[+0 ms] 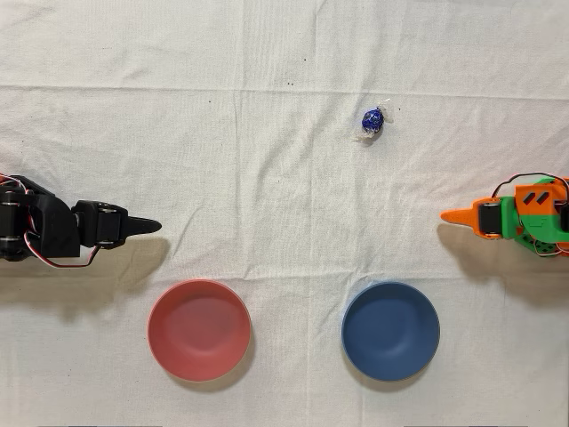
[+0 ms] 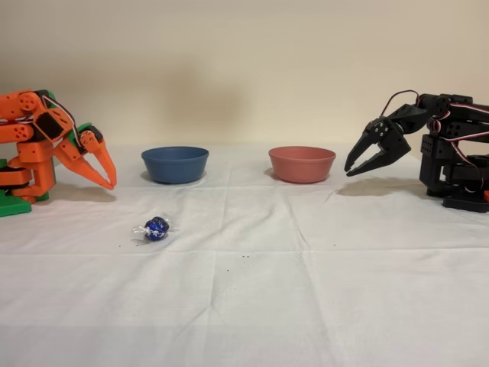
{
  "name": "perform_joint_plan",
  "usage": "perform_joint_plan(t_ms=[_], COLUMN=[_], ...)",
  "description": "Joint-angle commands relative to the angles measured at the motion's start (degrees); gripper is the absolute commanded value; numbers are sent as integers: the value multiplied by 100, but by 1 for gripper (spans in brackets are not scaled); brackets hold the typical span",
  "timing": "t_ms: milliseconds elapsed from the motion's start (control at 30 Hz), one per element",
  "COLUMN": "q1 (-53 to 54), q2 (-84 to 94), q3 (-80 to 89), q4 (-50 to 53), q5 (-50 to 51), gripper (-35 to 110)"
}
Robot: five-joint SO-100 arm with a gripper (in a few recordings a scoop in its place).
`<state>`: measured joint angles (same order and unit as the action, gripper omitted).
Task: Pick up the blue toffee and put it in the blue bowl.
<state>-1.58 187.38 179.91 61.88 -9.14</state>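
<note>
Overhead view: toffee [image 1: 371,121] lies loose on the cloth [image 1: 267,160], well apart from the blue bowl [image 1: 390,330]; your gripper [image 2: 109,180], parked, fingers nearly together, holds nothing, so the reach has not begun—you must open, then descend over the toffee.

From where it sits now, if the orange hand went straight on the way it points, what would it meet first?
Probably just the white cloth. In the fixed view the orange hand tilts down toward the table. From overhead it points left, passing between the blue toffee and the blue bowl, touching neither. Depth is hard to judge.
</note>
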Motion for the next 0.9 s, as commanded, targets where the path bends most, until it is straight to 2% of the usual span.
perform_joint_plan(t_ms=[0,167,433,600,700,867], q1=[26,132,571,1143,1380,1960], q2=[-26,-800,-2540,-3920,-4491,-5493], q3=[-88,-773,-2760,-4228,-4781,-5476], q4=[-18,-439,-466,-290,-105,-105], q5=[492,475,598,1266,791,571], gripper=[0,0,0,0,1,1])
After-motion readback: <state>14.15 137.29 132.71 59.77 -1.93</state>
